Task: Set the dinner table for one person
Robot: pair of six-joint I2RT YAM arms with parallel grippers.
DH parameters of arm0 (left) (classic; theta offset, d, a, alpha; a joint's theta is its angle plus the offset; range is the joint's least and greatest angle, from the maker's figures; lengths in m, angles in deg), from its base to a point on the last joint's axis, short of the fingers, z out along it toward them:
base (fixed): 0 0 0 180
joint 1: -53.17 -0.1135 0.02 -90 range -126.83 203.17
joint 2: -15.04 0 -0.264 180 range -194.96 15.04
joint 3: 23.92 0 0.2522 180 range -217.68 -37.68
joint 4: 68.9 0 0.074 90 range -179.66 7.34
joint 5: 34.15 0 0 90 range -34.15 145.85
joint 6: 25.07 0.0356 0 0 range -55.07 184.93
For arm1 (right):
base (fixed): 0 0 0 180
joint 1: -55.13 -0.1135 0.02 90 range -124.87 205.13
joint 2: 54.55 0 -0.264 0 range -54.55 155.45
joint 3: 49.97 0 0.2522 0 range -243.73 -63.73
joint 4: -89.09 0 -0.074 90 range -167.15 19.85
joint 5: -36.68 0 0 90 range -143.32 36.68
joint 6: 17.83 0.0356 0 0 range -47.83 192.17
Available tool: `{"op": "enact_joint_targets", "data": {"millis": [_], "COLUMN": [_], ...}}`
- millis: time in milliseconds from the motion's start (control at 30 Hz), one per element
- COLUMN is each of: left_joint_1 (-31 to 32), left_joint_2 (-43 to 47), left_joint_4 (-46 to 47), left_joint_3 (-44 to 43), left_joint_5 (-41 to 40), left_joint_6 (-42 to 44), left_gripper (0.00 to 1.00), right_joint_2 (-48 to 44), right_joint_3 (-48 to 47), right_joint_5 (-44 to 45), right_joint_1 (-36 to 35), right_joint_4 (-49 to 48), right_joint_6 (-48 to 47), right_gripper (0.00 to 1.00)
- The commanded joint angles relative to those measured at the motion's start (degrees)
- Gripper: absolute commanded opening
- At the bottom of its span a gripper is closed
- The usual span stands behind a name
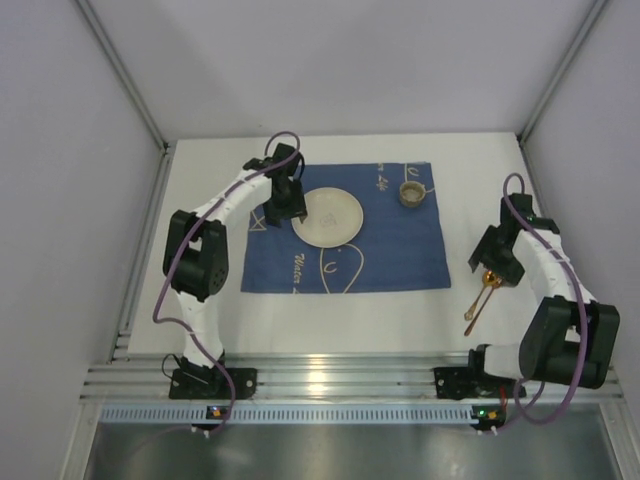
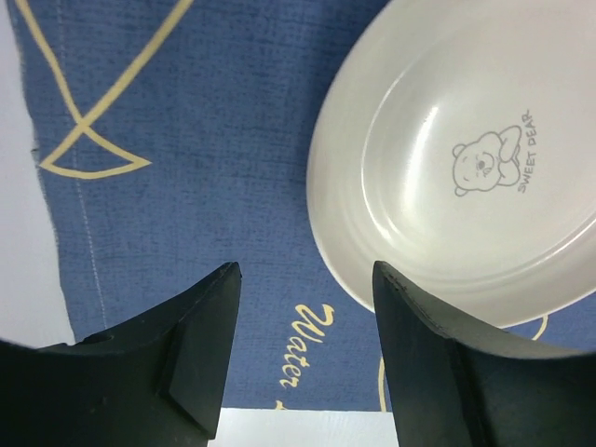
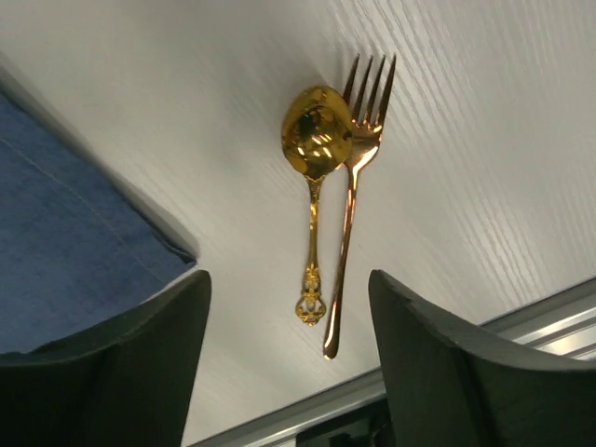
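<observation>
In the left wrist view, the plate [image 2: 466,168] is being cut off by the top and right edges, and the lettering on the mat [image 2: 205,158] is showing between the jaws. From above, the plate's left rim is being covered by the left gripper [image 1: 296,212], while the cutlery [image 1: 478,300] is being shown small but with its two handles still distinct. In the right wrist view, the mat corner is being blurred and cut off at the left edge.

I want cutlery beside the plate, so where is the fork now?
The fork lies on the right side of the dinner table, right of the blue mat, beside the gold spoon; the right wrist view shows both under the open right gripper.
</observation>
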Motion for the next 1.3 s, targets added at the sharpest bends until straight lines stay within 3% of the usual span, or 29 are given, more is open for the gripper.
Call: {"op": "enact_joint_targets", "data": {"millis": [0, 133, 267, 567, 900, 1100, 1267], "left_joint_1": [1.02, 1.90, 1.91, 1.91, 1.82, 1.82, 1.82], "left_joint_2": [0.33, 0.94, 3.05, 6.57, 5.69, 4.46, 3.49], "left_joint_4": [0.72, 1.51, 3.00, 4.50, 3.97, 3.18, 2.65], "left_joint_3": [-1.90, 0.65, 4.34, 9.53, 8.21, 6.19, 4.44], "left_joint_5": [0.46, 0.55, -0.41, -1.29, -1.73, -1.65, -1.56], "left_joint_6": [-0.54, -0.98, -1.33, -2.03, -2.03, -1.94, -1.94], "left_gripper": [0.64, 0.63, 0.63, 0.63, 0.63, 0.63, 0.63], "right_joint_2": [-2.71, -0.87, 3.87, 11.08, 13.81, 16.45, 17.94], "right_joint_3": [3.82, 2.42, 3.12, 4.62, 5.67, 5.32, 5.32], "right_joint_5": [-3.26, -3.17, -4.84, -4.58, -4.75, -5.54, -5.72], "right_joint_1": [2.25, 3.04, 3.22, 4.36, 7.96, 7.87, 7.87], "right_joint_4": [-0.66, -0.49, -1.63, -5.41, -7.17, -8.92, -9.98], "right_joint_6": [-0.32, 0.03, -0.93, -1.46, -1.90, -1.81, -2.42], "right_gripper": [0.65, 0.46, 0.34, 0.31, 0.32, 0.24, 0.05]}}
